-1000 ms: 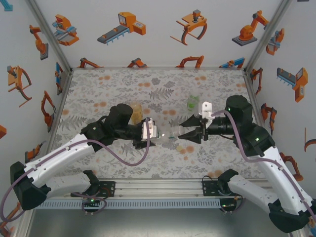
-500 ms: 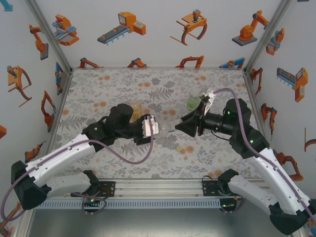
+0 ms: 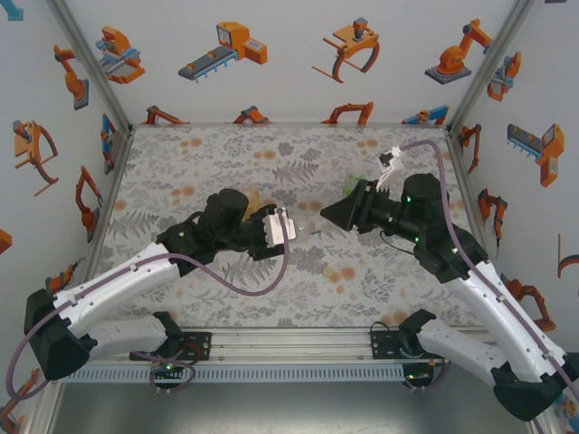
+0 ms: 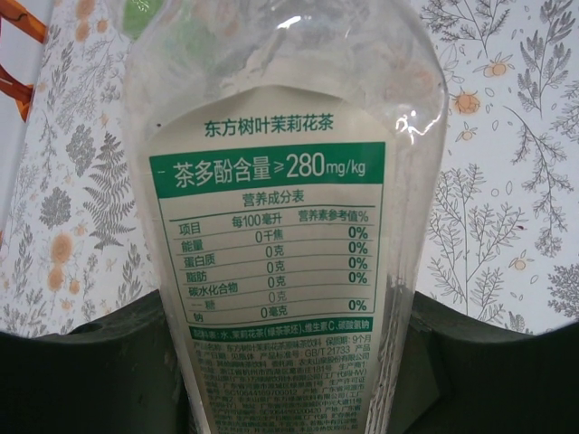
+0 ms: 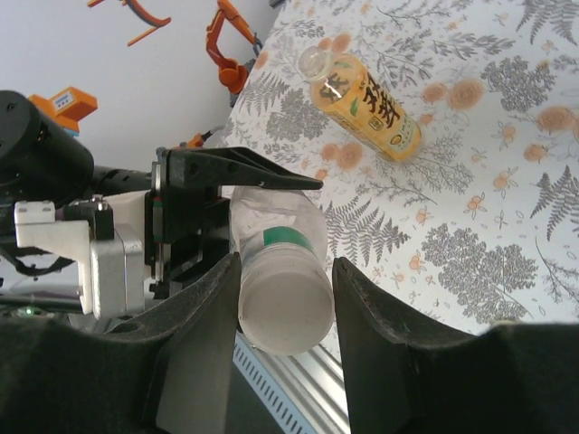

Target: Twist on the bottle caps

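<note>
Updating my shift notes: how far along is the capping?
Done: nothing clearly. In hand: the left pincer holds the labelled clear bottle while the right pincer grips its white cap, seated on the neck. Remaining: the yellow bottle stands on the table, mouth apparently uncapped.

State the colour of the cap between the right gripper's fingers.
White cap; clearest in right wrist view.

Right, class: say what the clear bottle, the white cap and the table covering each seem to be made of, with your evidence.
Clear bottle: probably thin transparent plastic; glossy glints, the floral print shows through it, printed label wrapped round.
White cap: opaque plastic, apparently; smooth, matt flat end.
Table covering: printed sheet, paper or vinyl, can't tell; flat floral pattern.
</note>
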Controlling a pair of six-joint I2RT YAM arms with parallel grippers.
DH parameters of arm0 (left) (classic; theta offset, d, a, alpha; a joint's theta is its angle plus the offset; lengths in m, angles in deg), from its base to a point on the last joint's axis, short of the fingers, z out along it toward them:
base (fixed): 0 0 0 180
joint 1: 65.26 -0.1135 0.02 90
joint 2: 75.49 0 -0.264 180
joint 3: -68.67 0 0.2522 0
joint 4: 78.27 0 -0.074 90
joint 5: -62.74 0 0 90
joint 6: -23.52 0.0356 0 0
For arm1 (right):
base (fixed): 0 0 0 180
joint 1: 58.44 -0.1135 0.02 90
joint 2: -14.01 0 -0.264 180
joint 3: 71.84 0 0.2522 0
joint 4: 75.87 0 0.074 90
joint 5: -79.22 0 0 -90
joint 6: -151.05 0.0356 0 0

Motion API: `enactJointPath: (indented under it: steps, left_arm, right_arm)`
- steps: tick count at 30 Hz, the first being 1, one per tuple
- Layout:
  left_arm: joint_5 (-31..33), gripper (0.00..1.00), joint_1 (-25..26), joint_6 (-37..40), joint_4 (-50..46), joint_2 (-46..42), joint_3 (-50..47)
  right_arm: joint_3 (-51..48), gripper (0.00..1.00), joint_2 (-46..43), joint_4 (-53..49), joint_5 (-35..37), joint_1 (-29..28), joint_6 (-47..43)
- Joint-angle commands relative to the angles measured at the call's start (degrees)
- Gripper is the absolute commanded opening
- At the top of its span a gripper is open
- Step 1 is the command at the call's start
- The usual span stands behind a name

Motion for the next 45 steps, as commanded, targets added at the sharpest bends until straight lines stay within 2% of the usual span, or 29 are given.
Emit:
enactJointPath:
  steps: [1, 5, 10, 12, 20, 32, 39, 45]
  left_arm:
    - [0.22, 0.0, 0.36, -1.2, 4.04, 0.02, 0.29]
    - [-0.03, 0.0, 0.36, -1.56, 4.31, -0.06, 0.28]
    - [-1.29, 0.0, 0.43, -3.55, 7.1, -0.62, -0.9]
    - [-1.9, 0.0, 0.42, -4.99, 9.26, -0.65, -1.68]
    - [-1.03, 0.0, 0.88, -11.56, 17.9, 1.58, -2.98]
    - [4.38, 0.0, 2.46, -18.63, 25.36, 6.61, -0.23]
    - [2.74, 0.0, 3.23, -22.9, 27.38, 8.5, 1.47]
    - [2.03, 0.0, 4.38, -24.13, 28.5, 9.63, 2.16]
  right_arm:
    - [1.43, 0.0, 0.64, -3.93, 3.65, -0.28, 2.62]
    - [1.41, 0.0, 1.47, -2.69, 3.03, -0.28, 2.78]
    - [1.27, 0.32, 2.29, 0.19, 2.97, -0.28, 2.95]
    - [0.87, 0.42, 2.3, 2.39, 3.01, -0.28, 2.8]
    - [0.08, 0.65, 3.15, 8.16, 2.79, -0.28, 1.62]
    - [-0.33, 0.67, 4.13, 10.6, 3.74, -0.28, -0.29]
    - [-1.03, 0.65, 4.06, 11.28, 4.77, -0.28, -2.23]
    - [-1.07, 0.59, 3.93, 11.73, 5.86, -0.33, -3.26]
